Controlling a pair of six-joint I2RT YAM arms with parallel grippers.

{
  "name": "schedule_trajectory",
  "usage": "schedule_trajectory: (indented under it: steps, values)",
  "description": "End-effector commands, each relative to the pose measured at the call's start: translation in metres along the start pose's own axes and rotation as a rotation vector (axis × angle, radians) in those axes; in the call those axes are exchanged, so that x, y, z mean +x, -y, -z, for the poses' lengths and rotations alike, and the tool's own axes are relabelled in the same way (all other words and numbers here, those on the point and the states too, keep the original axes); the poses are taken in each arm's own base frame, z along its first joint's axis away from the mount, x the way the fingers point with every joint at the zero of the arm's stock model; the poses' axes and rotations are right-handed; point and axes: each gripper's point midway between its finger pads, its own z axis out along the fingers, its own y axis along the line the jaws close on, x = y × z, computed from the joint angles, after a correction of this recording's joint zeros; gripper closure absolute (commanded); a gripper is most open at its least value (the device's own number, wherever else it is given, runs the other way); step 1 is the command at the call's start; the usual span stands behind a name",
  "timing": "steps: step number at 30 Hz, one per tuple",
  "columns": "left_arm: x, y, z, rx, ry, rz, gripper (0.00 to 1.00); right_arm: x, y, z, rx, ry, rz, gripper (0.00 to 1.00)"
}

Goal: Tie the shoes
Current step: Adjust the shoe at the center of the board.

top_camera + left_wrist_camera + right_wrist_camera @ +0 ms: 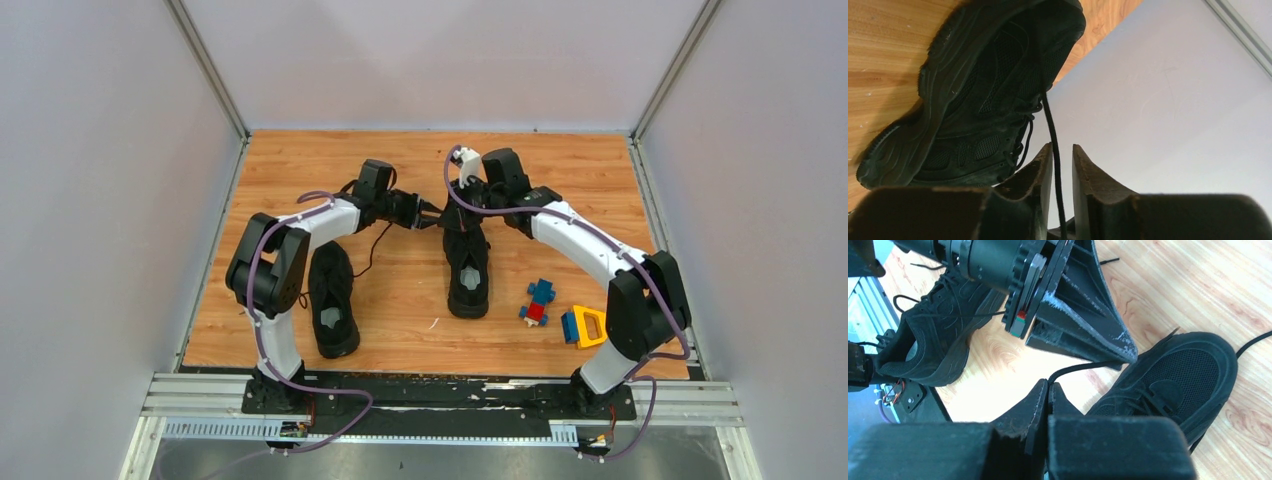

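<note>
Black mesh shoe (1173, 375), thin lace (1048, 115) between parted left end effector (1062, 146), right end effector (1048, 383) pinching it

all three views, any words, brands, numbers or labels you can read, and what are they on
None can be read in any view.
The black shoes show no logo or size mark, the toy blocks are plain, and the white arm links carry no legible label.
</note>
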Motion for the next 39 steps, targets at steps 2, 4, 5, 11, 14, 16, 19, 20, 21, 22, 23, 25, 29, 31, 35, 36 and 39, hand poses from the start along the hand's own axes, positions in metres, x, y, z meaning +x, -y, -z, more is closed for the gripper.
schedule_trajectory:
  steps: [2, 4, 5, 11, 14, 16, 19, 20, 21, 22, 23, 25, 29, 31, 35, 36, 39]
  values:
    - [0.001, 0.022, -0.002, 0.061, 0.017, -0.128, 0.88, 0.001, -0.020, 0.013, -0.058, 0.013, 0.013, 1.00]
    - [0.003, 0.028, 0.001, 0.095, 0.026, -0.190, 0.99, 0.007, -0.022, 0.014, -0.067, 0.001, 0.004, 1.00]
    - [0.001, 0.029, 0.002, 0.113, 0.035, -0.234, 1.00, 0.011, -0.023, 0.015, -0.073, -0.008, 0.001, 1.00]
    - [0.009, 0.039, 0.016, 0.217, 0.067, -0.531, 1.00, 0.020, -0.015, 0.037, -0.095, -0.041, -0.072, 0.73]
    - [0.011, 0.040, 0.025, 0.228, 0.100, -0.763, 1.00, 0.006, 0.008, 0.063, -0.130, 0.008, -0.240, 0.53]
    - [0.012, 0.036, 0.029, 0.206, 0.105, -0.902, 1.00, 0.000, 0.032, 0.073, -0.088, 0.036, -0.328, 0.51]
    - [0.019, 0.031, 0.039, 0.172, 0.084, -1.101, 1.00, 0.003, 0.077, 0.078, 0.094, 0.064, -0.394, 0.53]
    - [0.020, 0.026, 0.044, 0.154, 0.080, -1.189, 1.00, 0.005, 0.091, 0.079, 0.164, 0.068, -0.398, 0.56]
    - [0.023, 0.025, 0.047, 0.149, 0.072, -1.231, 1.00, 0.008, 0.109, 0.079, 0.257, 0.067, -0.406, 0.57]
    - [0.026, 0.021, 0.052, 0.132, 0.067, -1.307, 1.00, 0.013, 0.124, 0.079, 0.332, 0.058, -0.417, 0.57]
    - [0.028, 0.019, 0.055, 0.126, 0.063, -1.346, 1.00, 0.020, 0.137, 0.077, 0.386, 0.034, -0.419, 0.57]
    - [0.034, 0.014, 0.061, 0.104, 0.054, -1.465, 1.00, 0.026, 0.156, 0.070, 0.444, -0.017, -0.414, 0.58]
    - [0.041, 0.007, 0.072, 0.079, 0.051, -1.665, 1.00, 0.032, 0.185, 0.048, 0.476, -0.096, -0.417, 0.60]
    - [0.038, 0.003, 0.074, 0.055, 0.068, -1.694, 1.00, 0.034, 0.187, 0.039, 0.455, -0.135, -0.450, 0.63]
    - [0.029, -0.001, 0.073, 0.007, 0.105, -1.663, 1.00, 0.053, 0.180, 0.028, 0.435, -0.215, -0.523, 0.64]
    - [0.024, -0.001, 0.072, -0.011, 0.124, -1.655, 1.00, 0.060, 0.176, 0.028, 0.428, -0.229, -0.536, 0.64]
    - [0.003, -0.006, 0.070, -0.093, 0.210, -1.597, 1.00, 0.088, 0.156, 0.026, 0.354, -0.299, -0.609, 0.61]
